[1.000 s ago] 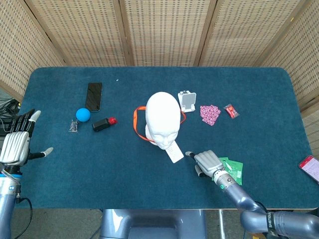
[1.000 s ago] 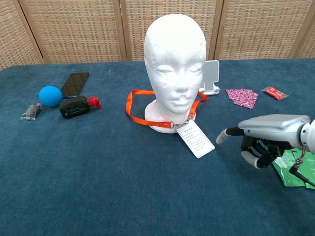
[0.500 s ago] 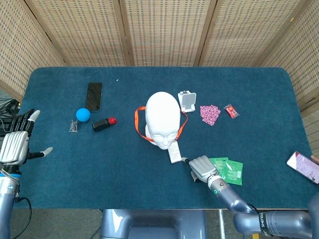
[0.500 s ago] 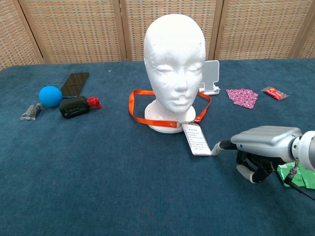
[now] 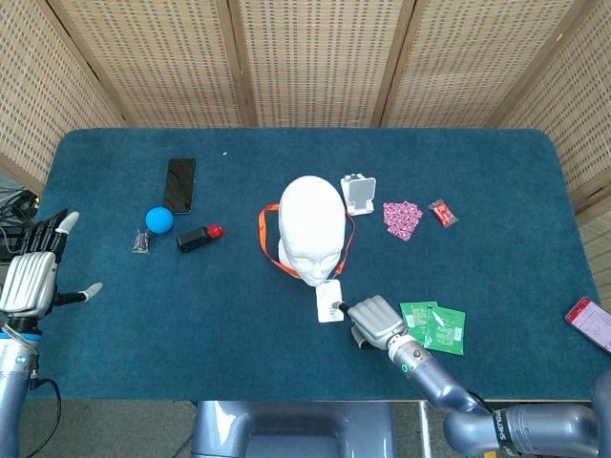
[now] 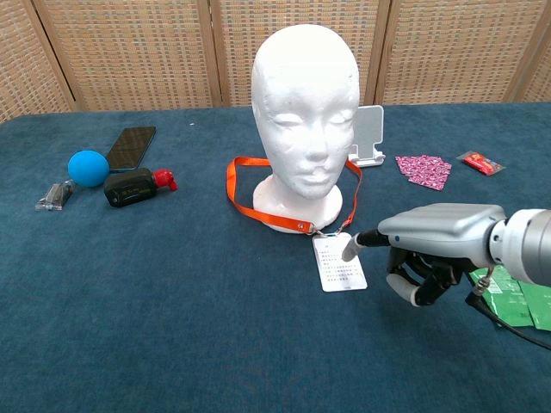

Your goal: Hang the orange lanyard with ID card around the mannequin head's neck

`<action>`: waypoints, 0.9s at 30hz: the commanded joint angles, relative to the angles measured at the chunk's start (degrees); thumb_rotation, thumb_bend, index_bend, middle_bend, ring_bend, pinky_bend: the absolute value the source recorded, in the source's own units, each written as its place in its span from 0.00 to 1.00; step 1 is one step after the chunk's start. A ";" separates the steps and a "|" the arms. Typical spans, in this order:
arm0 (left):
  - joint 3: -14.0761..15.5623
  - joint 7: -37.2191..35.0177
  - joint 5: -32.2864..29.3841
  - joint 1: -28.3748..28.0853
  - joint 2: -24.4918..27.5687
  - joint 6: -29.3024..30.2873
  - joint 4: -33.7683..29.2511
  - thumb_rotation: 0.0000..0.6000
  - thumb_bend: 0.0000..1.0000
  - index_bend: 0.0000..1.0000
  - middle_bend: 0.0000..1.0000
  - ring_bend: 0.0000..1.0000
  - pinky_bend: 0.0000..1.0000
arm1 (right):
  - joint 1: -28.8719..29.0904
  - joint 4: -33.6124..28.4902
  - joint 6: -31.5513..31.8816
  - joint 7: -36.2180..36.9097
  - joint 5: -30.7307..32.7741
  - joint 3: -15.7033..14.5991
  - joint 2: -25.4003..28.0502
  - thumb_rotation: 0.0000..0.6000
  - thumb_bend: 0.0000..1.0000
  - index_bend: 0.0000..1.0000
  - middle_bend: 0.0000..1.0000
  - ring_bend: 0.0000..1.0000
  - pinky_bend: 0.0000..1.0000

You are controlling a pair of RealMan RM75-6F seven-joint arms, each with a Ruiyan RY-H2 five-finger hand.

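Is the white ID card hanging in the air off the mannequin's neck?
No, the ID card lies flat on the blue table in front of the mannequin head, with a fingertip of the right hand on it.

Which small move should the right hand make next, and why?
Probably lift the right hand off the ID card and withdraw: the orange lanyard already loops the mannequin head base, and the card lies straight in front.

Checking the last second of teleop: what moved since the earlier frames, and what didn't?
The right hand slid left across the table, one fingertip shifting the ID card slightly toward the robot until it lies flat in front of the mannequin head. The lanyard shifted slightly with it. The left hand, head and other items stayed put.
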 commanded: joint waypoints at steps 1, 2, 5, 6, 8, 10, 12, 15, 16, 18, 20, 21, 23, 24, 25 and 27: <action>-0.04 -0.05 0.04 0.05 0.00 0.01 0.05 1.00 0.00 0.00 0.00 0.00 0.00 | 0.85 0.86 0.01 -0.62 1.34 0.36 -1.21 1.00 0.83 0.22 0.78 0.74 0.92; -0.06 -0.09 0.05 0.07 0.01 0.00 0.06 1.00 0.00 0.00 0.00 0.00 0.00 | 0.99 1.02 0.02 -0.77 1.61 0.37 -1.44 1.00 0.83 0.22 0.78 0.74 0.92; -0.13 -0.29 0.04 0.12 0.08 -0.10 0.11 1.00 0.00 0.00 0.00 0.00 0.00 | 1.72 1.90 -0.19 -1.94 3.02 -0.11 -2.72 1.00 0.83 0.22 0.78 0.74 0.92; -0.18 -0.36 0.02 0.11 0.11 -0.15 0.13 1.00 0.00 0.00 0.00 0.00 0.00 | 1.88 2.03 -0.13 -2.29 3.38 -0.27 -2.95 1.00 0.83 0.22 0.78 0.74 0.92; -0.21 -0.45 0.07 0.13 0.15 -0.21 0.18 1.00 0.00 0.00 0.00 0.00 0.00 | 2.26 1.98 -0.14 -3.08 4.13 -0.77 -3.18 1.00 0.83 0.22 0.78 0.74 0.92; -0.23 -0.53 0.13 0.17 0.15 -0.22 0.21 1.00 0.00 0.00 0.00 0.00 0.00 | 2.54 1.47 -0.22 -3.60 4.63 -1.21 -3.02 1.00 0.83 0.23 0.78 0.74 0.92; -0.29 -0.59 0.14 0.20 0.15 -0.22 0.25 1.00 0.00 0.00 0.00 0.00 0.00 | 2.86 0.34 -0.37 -4.32 4.86 -1.99 -2.42 1.00 0.83 0.23 0.78 0.74 0.92; -0.34 -0.57 0.14 0.19 0.14 -0.32 0.25 1.00 0.00 0.00 0.00 0.00 0.00 | 3.28 -1.52 -0.64 -5.22 4.95 -3.14 -1.35 1.00 0.83 0.23 0.78 0.74 0.92; -0.35 -0.56 0.14 0.18 0.14 -0.36 0.26 1.00 0.00 0.00 0.00 0.00 0.00 | 3.45 -2.14 -0.86 -5.46 4.94 -3.53 -1.01 1.00 0.83 0.24 0.78 0.74 0.92; -0.35 -0.48 0.16 0.17 0.11 -0.43 0.22 1.00 0.00 0.00 0.00 0.00 0.00 | 3.86 -3.64 -1.55 -5.93 4.57 -4.52 -0.10 1.00 0.83 0.24 0.79 0.74 0.92; -0.35 -0.37 0.18 0.15 0.06 -0.48 0.19 1.00 0.00 0.00 0.00 0.00 0.00 | 4.34 -4.73 -2.57 -6.16 4.08 -5.36 0.67 1.00 0.83 0.24 0.79 0.74 0.92; -0.30 -0.31 0.23 0.16 0.02 -0.52 0.18 1.00 0.00 0.00 0.00 0.00 0.00 | 4.78 -5.79 -3.67 -6.34 3.79 -6.13 1.33 1.00 0.83 0.24 0.79 0.74 0.92; -0.33 -0.32 0.22 0.16 0.01 -0.56 0.15 1.00 0.00 0.00 0.00 0.00 0.00 | 5.27 -6.72 -4.50 -6.35 3.45 -6.76 2.02 1.00 0.83 0.24 0.79 0.74 0.92; -0.34 -0.31 0.22 0.21 -0.01 -0.50 0.15 1.00 0.00 0.00 0.00 0.00 0.00 | 5.52 -7.41 -4.92 -6.35 3.04 -7.20 2.41 1.00 0.83 0.24 0.79 0.74 0.92; -0.35 -0.30 0.23 0.21 -0.01 -0.49 0.15 1.00 0.00 0.00 0.00 0.00 0.00 | 5.60 -7.63 -5.01 -6.30 2.86 -7.35 2.55 1.00 0.83 0.24 0.79 0.74 0.92; -0.40 -0.33 0.25 0.22 0.01 -0.49 0.12 1.00 0.00 0.00 0.00 0.00 0.00 | 5.93 -8.54 -5.71 -6.12 1.78 -8.04 3.08 1.00 0.83 0.25 0.79 0.74 0.92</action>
